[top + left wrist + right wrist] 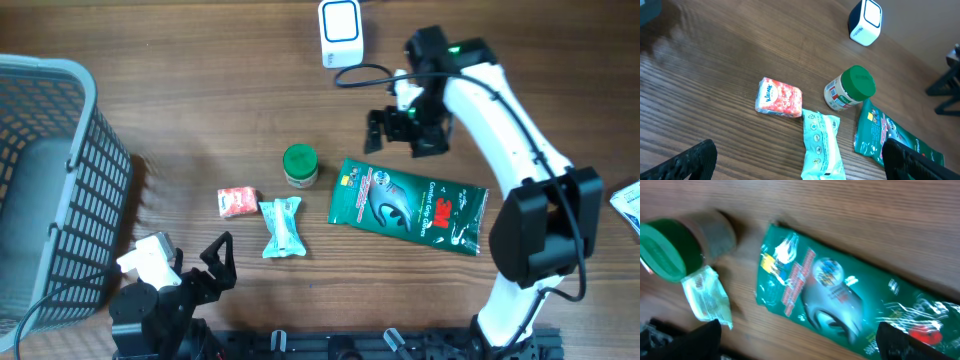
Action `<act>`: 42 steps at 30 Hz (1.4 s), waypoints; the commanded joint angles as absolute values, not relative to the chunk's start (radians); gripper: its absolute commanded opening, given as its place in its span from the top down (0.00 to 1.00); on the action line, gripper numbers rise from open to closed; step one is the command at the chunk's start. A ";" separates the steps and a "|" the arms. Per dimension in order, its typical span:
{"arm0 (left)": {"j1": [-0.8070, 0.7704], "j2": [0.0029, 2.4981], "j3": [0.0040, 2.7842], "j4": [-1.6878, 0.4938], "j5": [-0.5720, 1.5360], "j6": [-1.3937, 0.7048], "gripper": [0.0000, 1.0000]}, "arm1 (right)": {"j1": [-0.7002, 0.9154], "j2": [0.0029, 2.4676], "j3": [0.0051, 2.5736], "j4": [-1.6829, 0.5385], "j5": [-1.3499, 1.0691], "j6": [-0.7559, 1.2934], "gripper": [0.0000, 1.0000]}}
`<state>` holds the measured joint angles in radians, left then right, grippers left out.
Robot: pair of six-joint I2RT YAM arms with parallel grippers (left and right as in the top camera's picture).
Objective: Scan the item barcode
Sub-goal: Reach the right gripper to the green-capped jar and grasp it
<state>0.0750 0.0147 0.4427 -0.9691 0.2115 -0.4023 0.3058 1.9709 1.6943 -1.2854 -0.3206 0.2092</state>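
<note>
A green glove package [408,205] [840,295] [890,137] lies flat on the wooden table, right of centre. No barcode shows on it. The white scanner [340,32] [866,21] stands at the far edge. My right gripper [402,133] [805,342] hangs open above the table between the scanner and the package, holding nothing. My left gripper [205,272] [802,167] is open near the front edge, its fingers wide apart to the left of a light teal packet [281,226] [821,145] without touching it.
A green-lidded jar [300,165] [850,89] [670,242] and a red tissue pack [237,201] [779,97] lie left of the package. A grey basket [90,170] fills the left side. A white packet [628,200] sits at the right edge.
</note>
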 commanded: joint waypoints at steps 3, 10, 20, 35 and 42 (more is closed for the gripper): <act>0.081 0.007 0.441 -0.967 0.228 -0.408 0.00 | 0.437 1.966 1.690 -1.128 -0.336 0.590 0.05; 0.081 0.007 0.441 -0.967 0.227 -0.408 0.00 | 0.480 1.966 1.690 -1.191 -0.448 1.502 0.00; 0.081 0.007 0.441 -0.967 0.228 -0.408 0.00 | 0.632 2.009 1.690 -0.963 -0.431 2.070 0.00; 0.081 0.007 0.441 -0.967 0.228 -0.408 0.00 | 0.630 2.205 1.690 -0.863 -0.390 2.041 0.38; 0.081 0.007 0.441 -0.967 0.228 -0.407 0.00 | 0.623 2.209 1.690 -0.865 -0.313 1.645 0.50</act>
